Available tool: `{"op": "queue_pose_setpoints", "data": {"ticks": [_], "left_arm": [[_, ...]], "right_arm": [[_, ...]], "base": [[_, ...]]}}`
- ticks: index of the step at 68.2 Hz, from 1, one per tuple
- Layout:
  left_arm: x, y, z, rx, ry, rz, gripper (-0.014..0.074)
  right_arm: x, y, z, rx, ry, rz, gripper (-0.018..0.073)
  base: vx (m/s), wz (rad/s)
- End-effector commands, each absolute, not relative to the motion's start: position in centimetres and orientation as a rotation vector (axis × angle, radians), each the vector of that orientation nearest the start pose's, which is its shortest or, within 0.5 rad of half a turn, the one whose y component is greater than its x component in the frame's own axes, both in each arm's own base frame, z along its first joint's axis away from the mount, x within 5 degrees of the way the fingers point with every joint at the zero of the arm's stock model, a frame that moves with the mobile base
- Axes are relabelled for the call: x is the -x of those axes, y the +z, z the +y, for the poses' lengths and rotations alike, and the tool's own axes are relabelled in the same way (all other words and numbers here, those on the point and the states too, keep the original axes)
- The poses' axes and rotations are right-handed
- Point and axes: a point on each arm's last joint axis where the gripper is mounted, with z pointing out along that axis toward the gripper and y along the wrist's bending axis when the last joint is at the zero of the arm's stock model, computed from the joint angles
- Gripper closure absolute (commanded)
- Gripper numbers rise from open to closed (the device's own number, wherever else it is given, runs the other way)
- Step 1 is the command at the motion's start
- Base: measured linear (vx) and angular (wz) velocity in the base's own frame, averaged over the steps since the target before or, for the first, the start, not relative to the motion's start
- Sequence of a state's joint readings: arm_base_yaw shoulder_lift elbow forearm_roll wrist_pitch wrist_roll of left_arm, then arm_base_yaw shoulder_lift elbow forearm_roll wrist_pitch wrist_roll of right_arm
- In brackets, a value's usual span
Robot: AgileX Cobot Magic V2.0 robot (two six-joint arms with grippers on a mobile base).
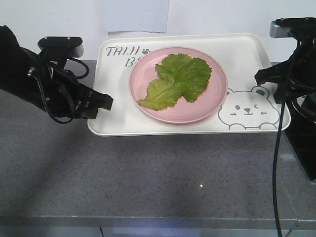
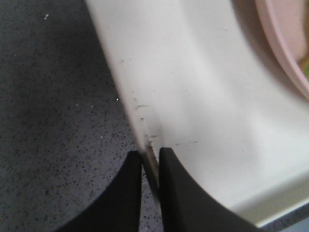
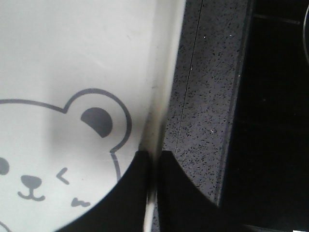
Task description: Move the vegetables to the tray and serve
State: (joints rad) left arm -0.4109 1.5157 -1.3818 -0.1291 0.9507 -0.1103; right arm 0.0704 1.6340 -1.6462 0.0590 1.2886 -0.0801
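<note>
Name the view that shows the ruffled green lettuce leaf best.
The exterior front-facing view: the whole ruffled green lettuce leaf lies on the round pink plate. The left wrist view catches only the plate's rim and a green sliver; the right wrist view shows none.

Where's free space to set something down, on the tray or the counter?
Free: grey counter in front of the tray; tray's far-right corner beyond the pink plate. Crowded: plate holds lettuce; left tool and right tool clamp the tray's side rims.

front overview – wrist close-ups, tray point(image 1: 247, 54) rims
</note>
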Motion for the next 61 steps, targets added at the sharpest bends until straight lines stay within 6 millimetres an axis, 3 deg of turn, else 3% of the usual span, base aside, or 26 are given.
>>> {"op": "queue_pose_setpoints", "data": {"ticks": [1,61], "left_arm": [[-28.55,36.91,-14.27,-0.367,-0.432,2.436,0.0602],[-28.55,36.91,-14.27,-0.367,-0.432,2.436,0.0602]], "right_arm": [[-32.42,39.08,3.30,0.243,0.110,2.658,0.0565],[-32.42,39.08,3.30,0.243,0.110,2.658,0.0565]], "base": [[0.07,-0.05],[0.06,-0.02]]}}
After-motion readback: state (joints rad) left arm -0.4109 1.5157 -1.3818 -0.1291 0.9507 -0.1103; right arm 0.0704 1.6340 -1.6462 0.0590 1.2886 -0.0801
